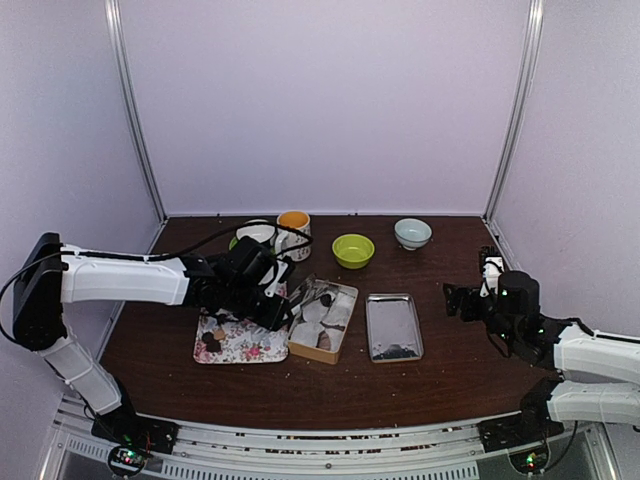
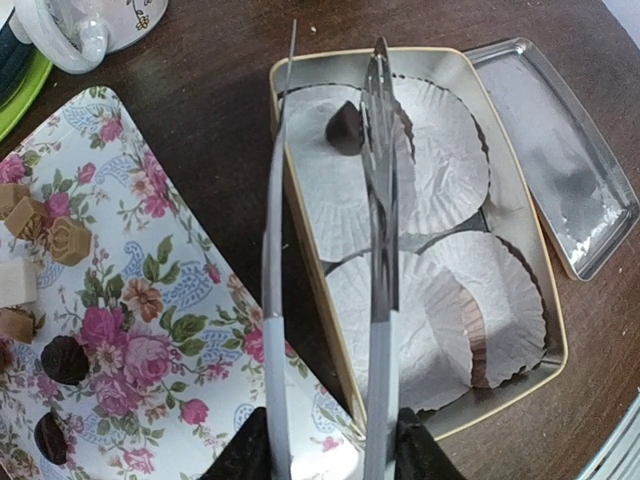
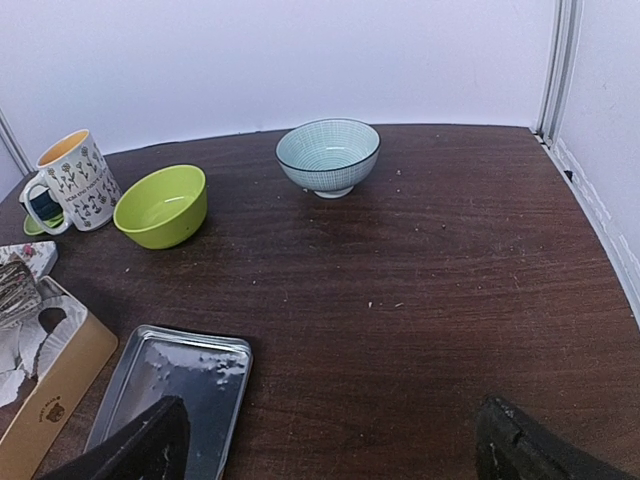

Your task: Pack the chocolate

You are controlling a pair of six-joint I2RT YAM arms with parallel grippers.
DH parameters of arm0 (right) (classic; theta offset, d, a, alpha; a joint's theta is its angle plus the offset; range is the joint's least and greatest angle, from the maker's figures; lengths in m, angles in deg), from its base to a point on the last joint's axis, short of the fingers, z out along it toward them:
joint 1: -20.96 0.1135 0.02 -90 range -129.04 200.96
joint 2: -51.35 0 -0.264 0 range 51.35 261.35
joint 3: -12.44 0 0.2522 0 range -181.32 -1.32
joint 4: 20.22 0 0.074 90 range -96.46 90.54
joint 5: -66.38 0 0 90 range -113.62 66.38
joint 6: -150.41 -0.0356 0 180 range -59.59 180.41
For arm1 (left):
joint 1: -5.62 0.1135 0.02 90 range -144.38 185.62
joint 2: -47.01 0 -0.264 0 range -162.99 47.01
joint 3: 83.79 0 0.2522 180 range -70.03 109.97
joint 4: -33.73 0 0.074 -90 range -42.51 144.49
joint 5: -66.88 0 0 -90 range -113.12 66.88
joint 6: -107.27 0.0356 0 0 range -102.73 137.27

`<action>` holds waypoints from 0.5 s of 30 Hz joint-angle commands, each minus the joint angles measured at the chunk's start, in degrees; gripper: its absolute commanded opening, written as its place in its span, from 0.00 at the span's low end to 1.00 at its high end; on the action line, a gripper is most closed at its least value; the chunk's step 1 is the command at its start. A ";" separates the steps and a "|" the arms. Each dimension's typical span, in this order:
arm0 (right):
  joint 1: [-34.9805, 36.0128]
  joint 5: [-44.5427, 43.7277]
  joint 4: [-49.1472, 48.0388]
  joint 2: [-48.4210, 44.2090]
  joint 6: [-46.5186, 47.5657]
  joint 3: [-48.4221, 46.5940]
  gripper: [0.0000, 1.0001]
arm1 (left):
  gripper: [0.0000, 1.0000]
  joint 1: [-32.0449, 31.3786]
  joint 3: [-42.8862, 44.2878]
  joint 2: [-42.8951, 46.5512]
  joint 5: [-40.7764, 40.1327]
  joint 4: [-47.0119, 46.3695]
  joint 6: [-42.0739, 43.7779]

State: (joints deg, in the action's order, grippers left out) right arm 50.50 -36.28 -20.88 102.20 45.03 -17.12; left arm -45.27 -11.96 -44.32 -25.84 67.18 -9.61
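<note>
My left gripper [image 2: 330, 445] is shut on a pair of slim silver tongs [image 2: 378, 200], whose two arms stand apart. Their tips reach over the tan tin [image 2: 300, 225], which is lined with white paper cups [image 2: 440, 150]. One dark chocolate [image 2: 345, 127] lies in the far cup, below the tong tips and clear of the right tip. More chocolate, dark [image 2: 63, 358] and light brown [image 2: 65, 240], lies on the floral tray [image 2: 150, 300] left of the tin. My right gripper [image 3: 330, 440] hangs open over bare table at the right, holding nothing.
The silver tin lid [image 1: 393, 325] lies right of the tin [image 1: 322, 320]. A mug [image 3: 75, 180], a green bowl [image 3: 162, 205] and a pale blue bowl [image 3: 328, 155] stand along the back. White walls enclose the table.
</note>
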 commanded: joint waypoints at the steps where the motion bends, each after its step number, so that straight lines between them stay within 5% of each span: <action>1: -0.20 1.49 -0.61 -0.01 0.44 -0.84 1.00 | 0.38 -0.08 -0.88 4.60 -1.40 -1.75 -0.29; 15: 0.22 6.45 4.80 0.48 -2.02 -6.37 1.00 | 0.38 -0.08 -3.29 14.02 -6.08 5.75 -1.06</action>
State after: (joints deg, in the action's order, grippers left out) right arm 50.50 -31.54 -18.93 102.29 44.18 -20.57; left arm -45.27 -14.52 -32.52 -29.14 70.98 -9.89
